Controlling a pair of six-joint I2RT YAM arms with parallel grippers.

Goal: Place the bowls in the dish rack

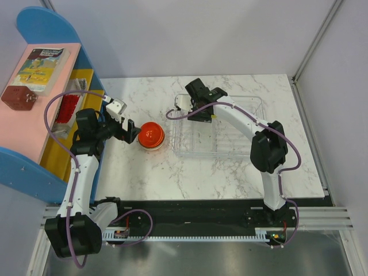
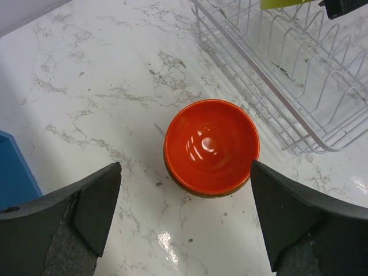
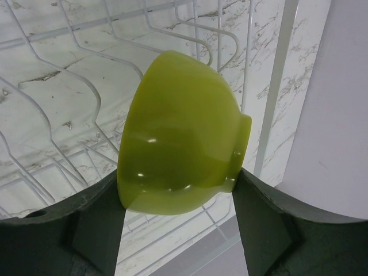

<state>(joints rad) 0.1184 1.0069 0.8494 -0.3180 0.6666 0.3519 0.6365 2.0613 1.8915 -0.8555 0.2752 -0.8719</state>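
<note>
An orange bowl [image 1: 151, 135] [image 2: 211, 146] sits on the marble table left of the dish rack [image 1: 238, 138], on top of at least one more bowl whose rim shows beneath it. My left gripper [image 1: 131, 131] [image 2: 184, 221] hangs open just left of that stack, with its fingers [image 2: 92, 213] apart and clear of the bowl. My right gripper [image 1: 198, 109] [image 3: 175, 192] is shut on the lime green bowl [image 3: 181, 135], which it holds on its side over the white wires of the rack [image 3: 57, 86] at the rack's left end. No other bowls show.
A blue shelf unit [image 1: 34, 172] with a pink top, a book [image 1: 40, 69] and a yellow tray stands along the table's left side. The rack's wire prongs [image 2: 276, 75] lie close to the right of the orange stack. A wall stands behind the table.
</note>
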